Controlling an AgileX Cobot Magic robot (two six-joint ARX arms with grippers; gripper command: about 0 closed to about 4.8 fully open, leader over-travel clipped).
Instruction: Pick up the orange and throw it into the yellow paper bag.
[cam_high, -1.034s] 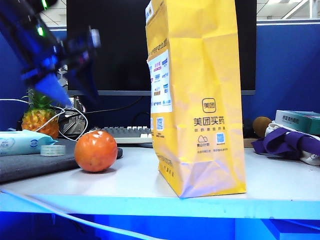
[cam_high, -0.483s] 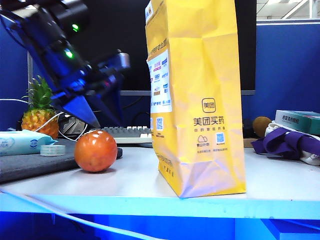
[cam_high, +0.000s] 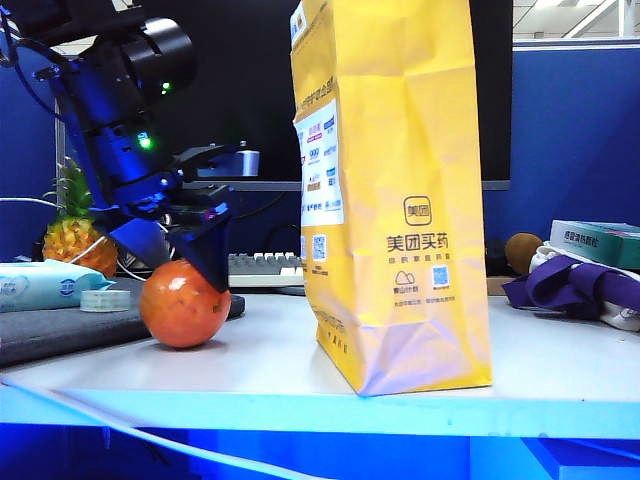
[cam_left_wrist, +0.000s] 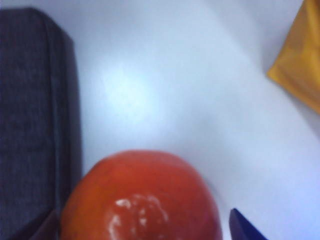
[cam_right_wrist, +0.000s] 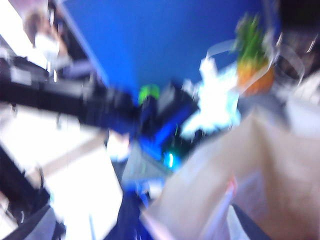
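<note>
The white desk (cam_high: 270, 355) carries the orange (cam_high: 184, 303) near its left front, resting just beside a dark grey mat (cam_high: 60, 325) that holds a wet-wipe pack (cam_high: 45, 284) and a tape roll (cam_high: 105, 300). The yellow paper bag (cam_high: 395, 190) stands upright at centre. A keyboard (cam_high: 262, 268) lies behind; purple cloth (cam_high: 570, 285) lies right.

orange (cam_high: 184, 304): glossy, smooth skin
yellow paper bag (cam_high: 395, 190): creased matt paper
desk (cam_high: 280, 350): smooth, pale
mat (cam_left_wrist: 30, 110): grey woven cloth
</note>
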